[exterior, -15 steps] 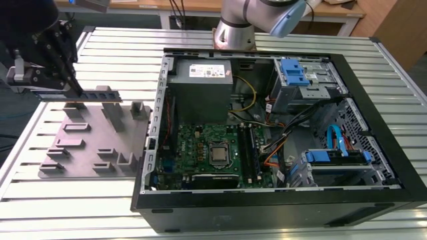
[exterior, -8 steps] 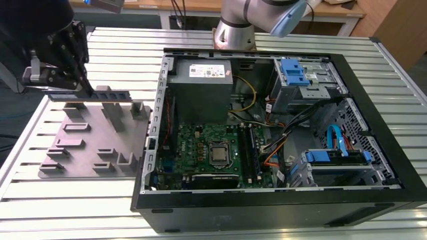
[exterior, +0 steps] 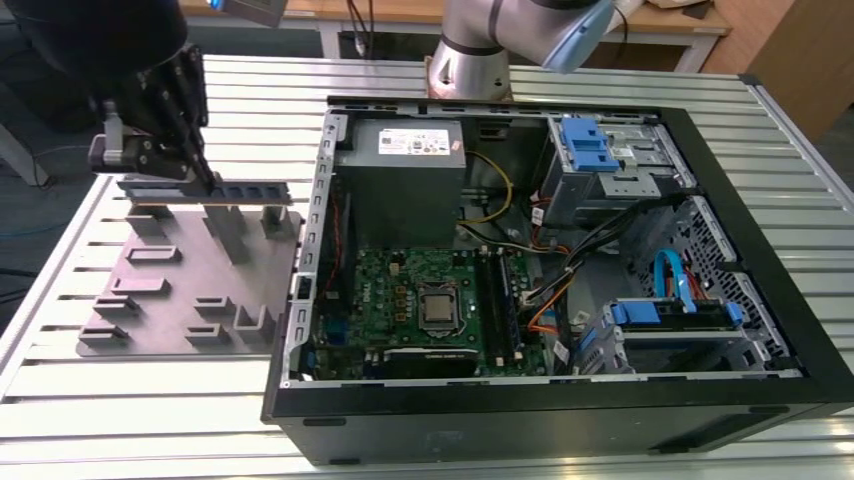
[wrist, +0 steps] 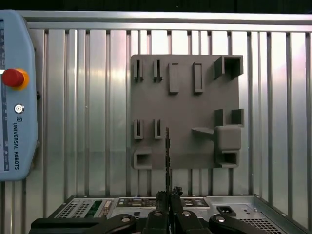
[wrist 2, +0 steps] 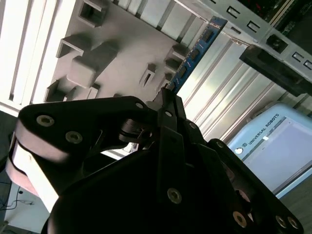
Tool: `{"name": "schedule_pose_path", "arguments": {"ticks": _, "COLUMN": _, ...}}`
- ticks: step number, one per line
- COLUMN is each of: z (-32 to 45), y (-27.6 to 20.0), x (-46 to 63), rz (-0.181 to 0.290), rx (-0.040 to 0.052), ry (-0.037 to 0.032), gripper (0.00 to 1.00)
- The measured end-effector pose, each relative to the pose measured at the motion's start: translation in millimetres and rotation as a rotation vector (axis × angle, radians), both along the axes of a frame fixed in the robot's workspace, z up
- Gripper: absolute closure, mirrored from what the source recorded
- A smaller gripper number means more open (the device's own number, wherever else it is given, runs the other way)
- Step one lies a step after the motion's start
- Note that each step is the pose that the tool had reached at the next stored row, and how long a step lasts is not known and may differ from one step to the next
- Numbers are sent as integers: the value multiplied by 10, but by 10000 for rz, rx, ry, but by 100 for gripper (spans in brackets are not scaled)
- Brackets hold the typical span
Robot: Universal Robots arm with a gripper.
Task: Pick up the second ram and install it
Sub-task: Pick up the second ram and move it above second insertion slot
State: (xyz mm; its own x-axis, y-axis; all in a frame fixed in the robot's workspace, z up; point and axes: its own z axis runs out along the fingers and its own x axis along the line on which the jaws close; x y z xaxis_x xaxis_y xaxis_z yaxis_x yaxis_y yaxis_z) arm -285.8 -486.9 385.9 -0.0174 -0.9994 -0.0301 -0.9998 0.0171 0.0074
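The claw (exterior: 203,178) is gripping the middle of the second ram (exterior: 254,190) over the grey fixture tray (exterior: 160,300), upper left in the exterior view. Pickup seems done, but the ram is not yet sitting in the motherboard (exterior: 394,285).

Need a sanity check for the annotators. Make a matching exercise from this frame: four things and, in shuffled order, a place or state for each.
Things
1. second ram
2. CPU
3. fixture tray
4. red button

Places or states
A. on the slatted table, beside the PC case
B. on the teach pendant
C. clamped in the gripper, over the tray
D. seated on the motherboard

Pairs: 1-C, 2-D, 3-A, 4-B
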Motion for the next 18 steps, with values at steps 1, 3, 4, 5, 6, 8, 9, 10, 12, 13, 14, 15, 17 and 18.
{"name": "schedule_pose_path", "arguments": {"ticks": 1, "z": 0, "y": 0, "x": 30, "rz": 0, "rx": 0, "ry": 1, "gripper": 89}}
{"name": "schedule_pose_path", "arguments": {"ticks": 3, "z": 0, "y": 0, "x": 83, "rz": 0, "rx": 1, "ry": 2, "gripper": 89}}
{"name": "schedule_pose_path", "arguments": {"ticks": 4, "z": -1, "y": 0, "x": 105, "rz": 1, "rx": 1, "ry": 3, "gripper": 89}}
{"name": "schedule_pose_path", "arguments": {"ticks": 5, "z": 0, "y": 0, "x": 127, "rz": 1, "rx": 1, "ry": 3, "gripper": 89}}
{"name": "schedule_pose_path", "arguments": {"ticks": 6, "z": 0, "y": 0, "x": 148, "rz": 1, "rx": 1, "ry": 4, "gripper": 89}}
{"name": "schedule_pose_path", "arguments": {"ticks": 8, "z": 0, "y": 0, "x": 192, "rz": 0, "rx": 0, "ry": 5, "gripper": 89}}
{"name": "schedule_pose_path", "arguments": {"ticks": 9, "z": 0, "y": 0, "x": 220, "rz": 0, "rx": 1, "ry": 5, "gripper": 89}}
{"name": "schedule_pose_path", "arguments": {"ticks": 10, "z": 0, "y": 0, "x": 241, "rz": 0, "rx": 1, "ry": 5, "gripper": 89}}
{"name": "schedule_pose_path", "arguments": {"ticks": 12, "z": 0, "y": 0, "x": 287, "rz": 0, "rx": 1, "ry": 6, "gripper": 89}}
{"name": "schedule_pose_path", "arguments": {"ticks": 13, "z": -1, "y": 0, "x": 309, "rz": 0, "rx": 1, "ry": 6, "gripper": 89}}
{"name": "schedule_pose_path", "arguments": {"ticks": 14, "z": 0, "y": 0, "x": 332, "rz": 1, "rx": 1, "ry": 6, "gripper": 89}}
{"name": "schedule_pose_path", "arguments": {"ticks": 15, "z": -1, "y": 0, "x": 355, "rz": 1, "rx": 1, "ry": 6, "gripper": 89}}
{"name": "schedule_pose_path", "arguments": {"ticks": 17, "z": 0, "y": 0, "x": 402, "rz": 1, "rx": 0, "ry": 9, "gripper": 89}}
{"name": "schedule_pose_path", "arguments": {"ticks": 18, "z": 0, "y": 0, "x": 429, "rz": 1, "rx": 0, "ry": 9, "gripper": 89}}
